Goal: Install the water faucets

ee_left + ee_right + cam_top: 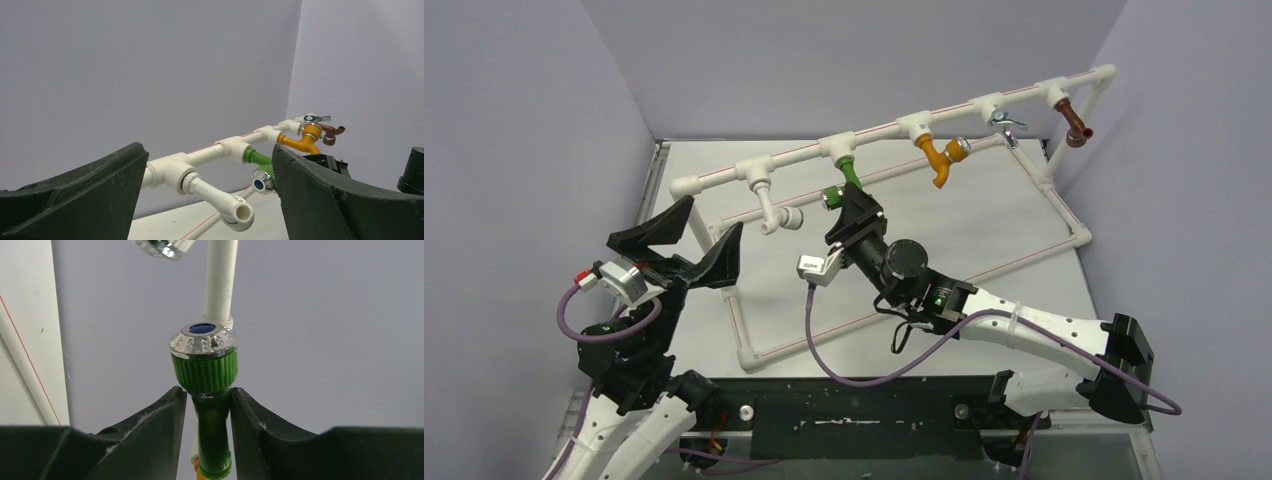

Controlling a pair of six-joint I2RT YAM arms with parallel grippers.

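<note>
Five water faucets hang from the upper rail of the white pipe frame [884, 130]: white [774, 210], green [849, 175], orange [939, 155], silver [1004, 122] and brown [1076, 122]. My right gripper [849, 203] reaches up under the green faucet [210, 370]; its two fingers press the neck just below the ribbed knob with the chrome, blue-dotted cap. My left gripper [696, 240] hovers wide open to the left of the white faucet [220, 200], holding nothing. In the left wrist view the green faucet [260, 159] and orange faucet [302, 142] show beyond it.
The frame's lower white rectangle with red stripes [754, 350] lies on the table under both arms. Grey walls close in the left, back and right sides. A purple cable [824, 350] loops from the right wrist across the near table.
</note>
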